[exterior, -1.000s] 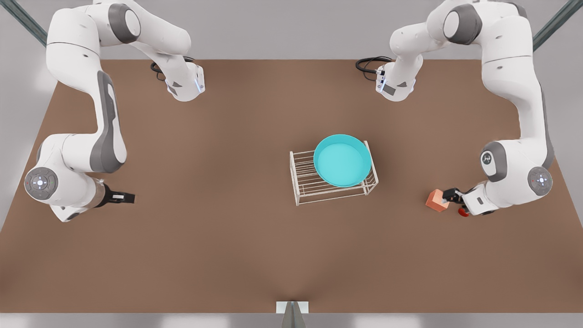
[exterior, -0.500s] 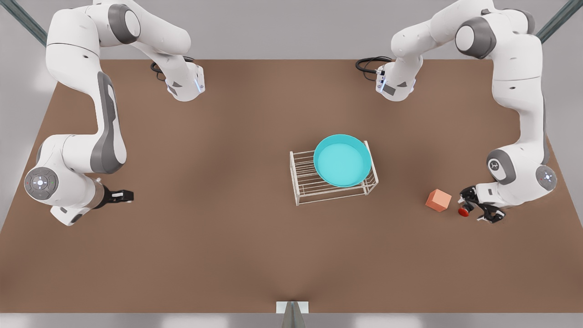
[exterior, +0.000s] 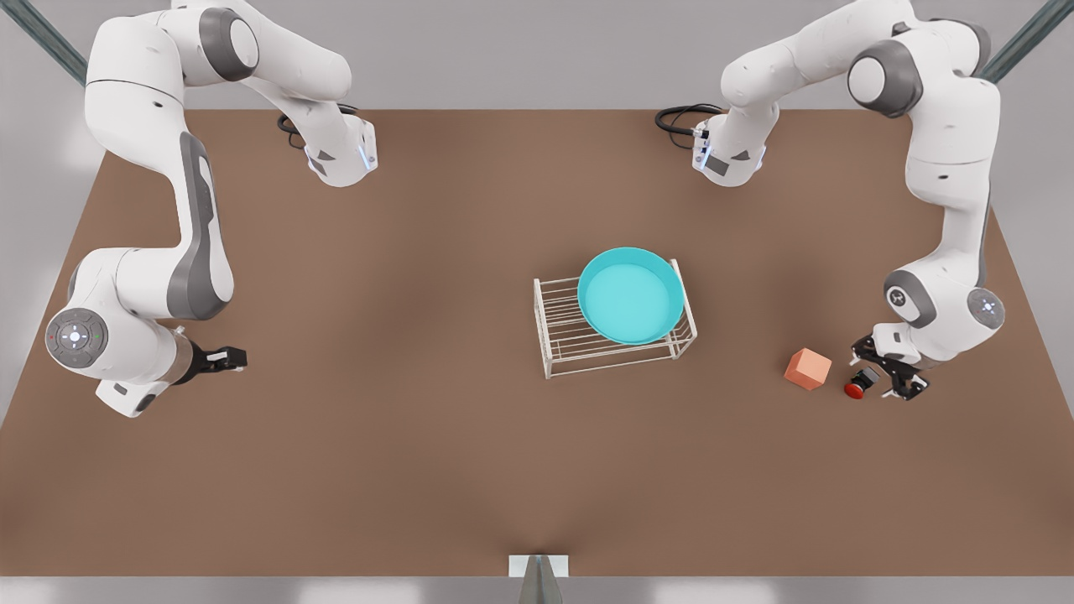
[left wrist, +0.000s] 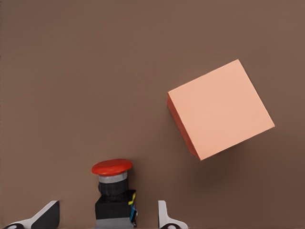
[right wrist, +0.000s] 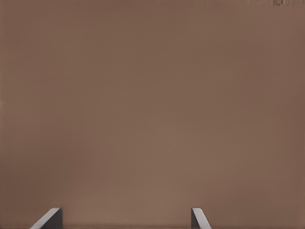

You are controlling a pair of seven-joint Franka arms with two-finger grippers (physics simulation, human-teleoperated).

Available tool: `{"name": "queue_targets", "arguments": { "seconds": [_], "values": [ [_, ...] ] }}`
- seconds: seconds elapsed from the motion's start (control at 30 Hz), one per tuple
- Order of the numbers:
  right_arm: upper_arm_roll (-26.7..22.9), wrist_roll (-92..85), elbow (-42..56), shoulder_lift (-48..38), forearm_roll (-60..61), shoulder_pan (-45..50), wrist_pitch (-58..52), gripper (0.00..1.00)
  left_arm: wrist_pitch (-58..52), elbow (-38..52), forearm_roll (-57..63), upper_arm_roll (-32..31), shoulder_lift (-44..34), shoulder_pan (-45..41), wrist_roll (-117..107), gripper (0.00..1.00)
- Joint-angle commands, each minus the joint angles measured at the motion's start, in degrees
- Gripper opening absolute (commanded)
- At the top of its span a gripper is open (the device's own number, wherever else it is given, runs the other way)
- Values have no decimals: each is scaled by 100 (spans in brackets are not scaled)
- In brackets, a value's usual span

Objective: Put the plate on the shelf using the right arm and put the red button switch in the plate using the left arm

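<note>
Left pincer (left wrist: pixel 105 217) straddles red button switch (left wrist: pixel 113 191); no legible writing.

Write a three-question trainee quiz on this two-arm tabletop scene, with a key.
1. True or false: the plate already rests on the shelf.
2. What lies between the open fingers of the left gripper? A) salmon cube B) red button switch C) plate
3. Fill in: the right gripper, at the front view's left, hangs open over bare ____.

Key: 1 true. 2 B, the red button switch; the salmon cube sits beside it, apart. 3 table.
</note>
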Motion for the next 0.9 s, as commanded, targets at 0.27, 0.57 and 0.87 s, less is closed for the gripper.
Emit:
{"name": "queue_targets", "arguments": {
  "seconds": [0.27,0.57,0.87],
  "values": [
    [1,-317,3,-13,4,4,-10,100,1113,-317,-189,-26,282,143,986,97],
    [1,-308,12,-5,4,13,-10,100,859,-211,-198,-166,-165,64,381,17],
    [1,-308,12,-5,22,13,-1,100,-3299,2004,48,-1449,-992,-1764,-8204,17]
  ]
}}
